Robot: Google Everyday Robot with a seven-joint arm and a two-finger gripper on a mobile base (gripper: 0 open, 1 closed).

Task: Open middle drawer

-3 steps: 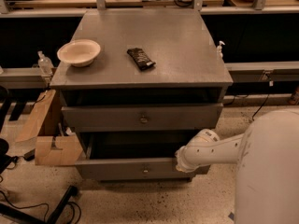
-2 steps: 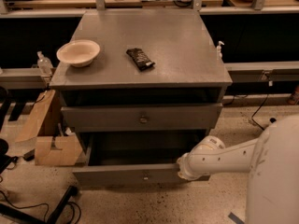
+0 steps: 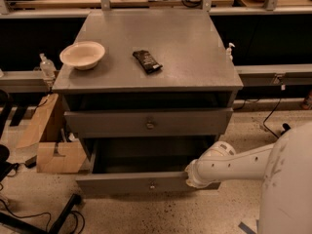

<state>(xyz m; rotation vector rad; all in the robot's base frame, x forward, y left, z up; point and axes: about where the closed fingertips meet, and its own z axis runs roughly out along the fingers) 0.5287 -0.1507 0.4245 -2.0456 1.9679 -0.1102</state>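
Observation:
The middle drawer [image 3: 117,183] is a grey drawer with a wide flat front and a small round knob [image 3: 152,185]. It stands pulled out from the grey cabinet [image 3: 161,48], and its dark inside shows. My gripper [image 3: 191,175] is at the end of the white arm [image 3: 239,162]. It sits at the right end of the drawer's front, against its top edge. The upper drawer [image 3: 112,124] above it is partly open. The lowest drawer is hidden under the pulled-out one.
A cream bowl [image 3: 82,54] and a dark snack bar [image 3: 147,61] lie on the cabinet top. Cardboard boxes [image 3: 48,145] stand on the floor to the left. Cables and a dark stand leg [image 3: 61,213] lie at the lower left. My white body [image 3: 287,189] fills the lower right.
The middle drawer has slid further out towards the camera. My gripper and arm have moved back with its front.

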